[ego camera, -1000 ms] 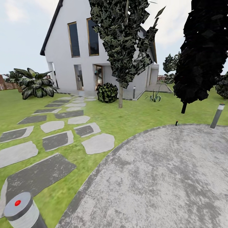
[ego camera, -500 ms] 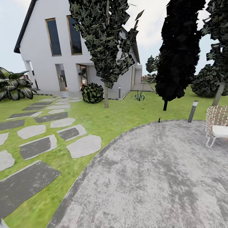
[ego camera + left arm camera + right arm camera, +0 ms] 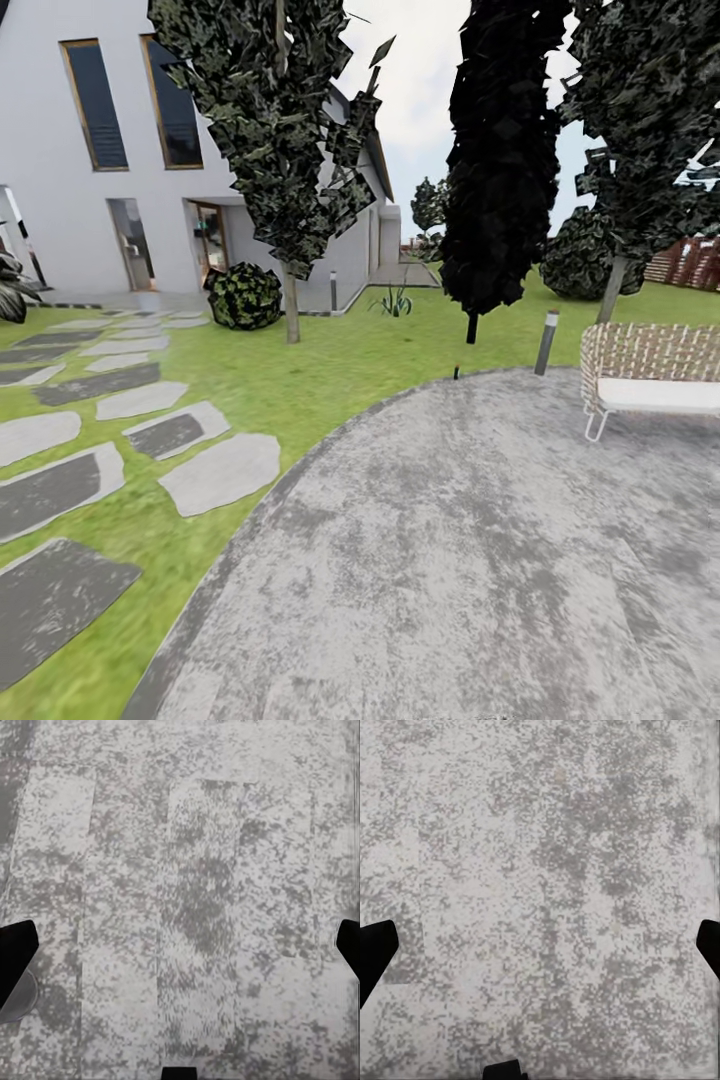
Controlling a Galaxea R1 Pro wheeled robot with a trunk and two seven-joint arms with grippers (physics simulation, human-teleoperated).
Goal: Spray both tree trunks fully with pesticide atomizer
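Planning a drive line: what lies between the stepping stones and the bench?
In the head view, a grass strip, then the bare round paved patch up to the bench.

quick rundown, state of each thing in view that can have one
left gripper: open, empty, over grey paving
right gripper: open, empty, over grey paving
wicker bench: upright, unoccupied, on the paved patch
bollard light: upright at the paving's edge
house door: cannot tell, too blurred
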